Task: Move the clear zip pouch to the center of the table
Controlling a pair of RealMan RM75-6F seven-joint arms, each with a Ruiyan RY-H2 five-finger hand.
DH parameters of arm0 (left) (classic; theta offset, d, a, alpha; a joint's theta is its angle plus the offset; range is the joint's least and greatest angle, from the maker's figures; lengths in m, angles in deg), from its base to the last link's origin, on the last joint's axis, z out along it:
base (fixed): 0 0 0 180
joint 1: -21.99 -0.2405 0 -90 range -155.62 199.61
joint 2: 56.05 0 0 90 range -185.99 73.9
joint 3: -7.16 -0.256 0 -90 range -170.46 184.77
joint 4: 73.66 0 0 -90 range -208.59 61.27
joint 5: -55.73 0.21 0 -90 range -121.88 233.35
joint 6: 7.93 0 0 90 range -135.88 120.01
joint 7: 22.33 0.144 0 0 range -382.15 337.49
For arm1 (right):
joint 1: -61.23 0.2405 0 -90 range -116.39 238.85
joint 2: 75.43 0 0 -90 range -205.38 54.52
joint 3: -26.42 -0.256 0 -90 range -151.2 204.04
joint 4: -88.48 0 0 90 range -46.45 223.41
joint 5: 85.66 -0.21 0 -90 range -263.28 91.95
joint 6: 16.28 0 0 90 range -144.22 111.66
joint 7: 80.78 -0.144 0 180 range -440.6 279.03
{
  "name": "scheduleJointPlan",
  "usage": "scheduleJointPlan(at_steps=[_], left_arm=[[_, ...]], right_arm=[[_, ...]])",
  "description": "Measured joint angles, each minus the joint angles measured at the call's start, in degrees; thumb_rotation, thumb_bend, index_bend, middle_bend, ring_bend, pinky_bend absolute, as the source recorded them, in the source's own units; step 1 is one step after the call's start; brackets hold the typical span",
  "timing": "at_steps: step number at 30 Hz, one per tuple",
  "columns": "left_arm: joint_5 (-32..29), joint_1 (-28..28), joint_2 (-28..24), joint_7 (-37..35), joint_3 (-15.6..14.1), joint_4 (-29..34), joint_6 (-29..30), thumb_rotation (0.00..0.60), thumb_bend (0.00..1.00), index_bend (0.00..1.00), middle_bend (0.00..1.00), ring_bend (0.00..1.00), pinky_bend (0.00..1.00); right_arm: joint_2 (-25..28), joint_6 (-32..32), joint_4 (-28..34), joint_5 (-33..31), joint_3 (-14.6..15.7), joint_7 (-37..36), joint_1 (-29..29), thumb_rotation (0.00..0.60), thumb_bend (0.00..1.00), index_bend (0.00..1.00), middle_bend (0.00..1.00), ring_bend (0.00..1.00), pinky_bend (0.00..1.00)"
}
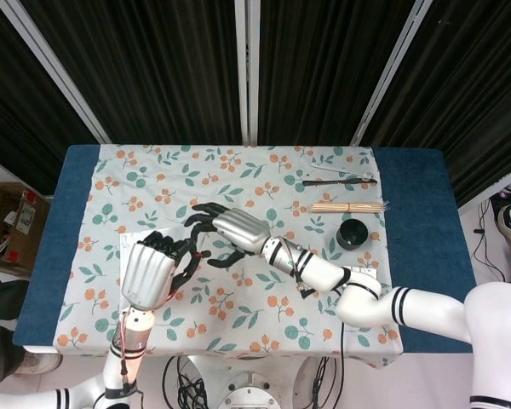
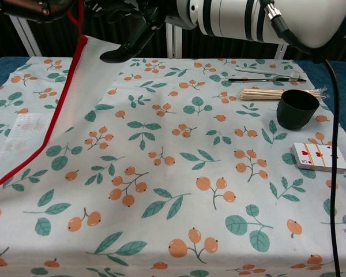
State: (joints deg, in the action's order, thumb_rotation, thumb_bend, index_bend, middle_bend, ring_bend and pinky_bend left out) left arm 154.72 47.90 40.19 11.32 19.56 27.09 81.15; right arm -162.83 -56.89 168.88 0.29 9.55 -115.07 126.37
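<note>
While left hand (image 1: 156,271) grips clear zip pouch (image 2: 40,115) | right hand (image 1: 217,232) spread, holding nothing | black cup (image 2: 297,108) contents unseen

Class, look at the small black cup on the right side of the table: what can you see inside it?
Nothing shows inside the small black cup. The chest view shows only its dark inner wall near the rim; the bottom is hidden by the front wall. In the head view the cup is too small and dark to tell.
</note>
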Motion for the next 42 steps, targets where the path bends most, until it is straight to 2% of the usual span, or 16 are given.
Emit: scheduleJointPlan(at_steps=[3,10,12,24,42], left_arm=[[-0.15,-0.20,-0.11,-0.04,0.10,-0.01,0.16,0.600,0.42,0.71,0.85,0.81,0.72],[-0.31,-1.00,-0.07,-0.59,0.12,-0.61,1.36,0.600,0.42,0.71,0.85,0.81,0.71],[-0.44,-1.51,0.06,-1.10,0.04,-1.04,2.13,0.600,0.42,0.71,0.84,0.80,0.71],[-3.38,-4.40,1.58,-6.04,-0.71,-5.71,4.83,0.600,0.42,0.72,0.83,0.80,0.72],[-7.55,-4.16,2.51,-9.41,-0.05,-7.93,1.80,0.600,0.42,0.72,0.83,0.79,0.71]], right_arm=[[-0.92,0.10,-1.10,0.33,0.39,-1.99,0.80,0.600,0.27,0.50,0.22,0.01,0.06],[-4.05,-1.17,-4.25,-1.55,-0.19,-4.85,1.67,0.600,0.43,0.78,0.35,0.08,0.06],[-4.22,-1.49,-4.65,-2.12,-0.57,-4.42,1.79,0.600,0.46,0.81,0.38,0.09,0.06],[0.10,-1.43,0.00,-7.56,-2.77,0.73,1.19,0.600,0.48,0.88,0.41,0.09,0.06],[1.96,-1.00,2.17,-9.20,-3.30,1.22,0.85,0.600,0.48,0.90,0.41,0.09,0.06]])
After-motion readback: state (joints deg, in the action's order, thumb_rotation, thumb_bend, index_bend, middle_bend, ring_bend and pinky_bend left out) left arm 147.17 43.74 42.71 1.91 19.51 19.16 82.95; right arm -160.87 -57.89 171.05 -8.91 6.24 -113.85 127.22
